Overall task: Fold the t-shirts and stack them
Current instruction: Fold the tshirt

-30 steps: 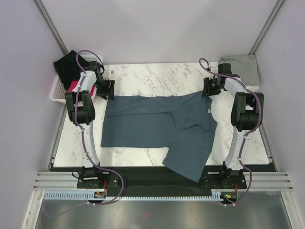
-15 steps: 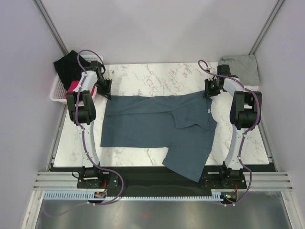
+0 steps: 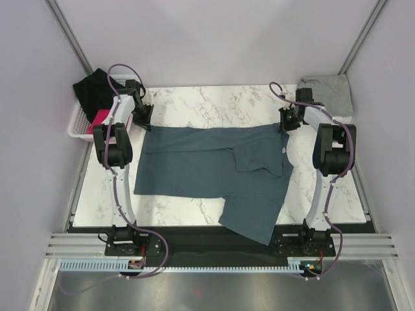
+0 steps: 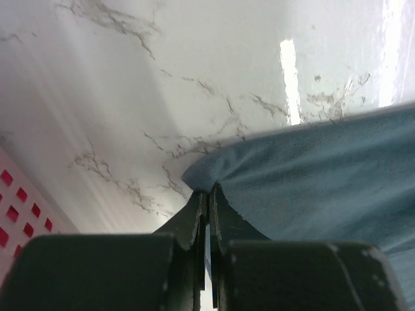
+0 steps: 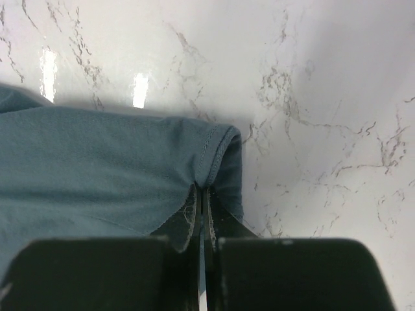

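The dark slate-blue t-shirt [image 3: 201, 165] lies spread sideways on the marble table [image 3: 214, 103], one sleeve folded onto its body and its white neck label [image 3: 284, 149] at the right. My left gripper [image 3: 144, 122] is shut on its far left corner; in the left wrist view that gripper [image 4: 207, 193] pinches a bunched tip of blue cloth [image 4: 305, 175]. My right gripper [image 3: 286, 125] is shut on the far right corner; seen from the right wrist, this gripper [image 5: 201, 188] bites the stitched hem [image 5: 211, 152]. The light grey t-shirt [image 3: 331, 92] lies folded at the back right corner.
A white basket [image 3: 76, 126] holding black and pink clothes stands off the table's left back corner; its grid wall [image 4: 19, 207] shows by the left gripper. Bare marble [image 5: 324, 97] lies beyond the shirt. Frame posts and grey walls close in both sides.
Both grippers have closed on the shirt's far corners. The left gripper has drawn back toward the far edge, pulling the shirt's left end slightly back and left.
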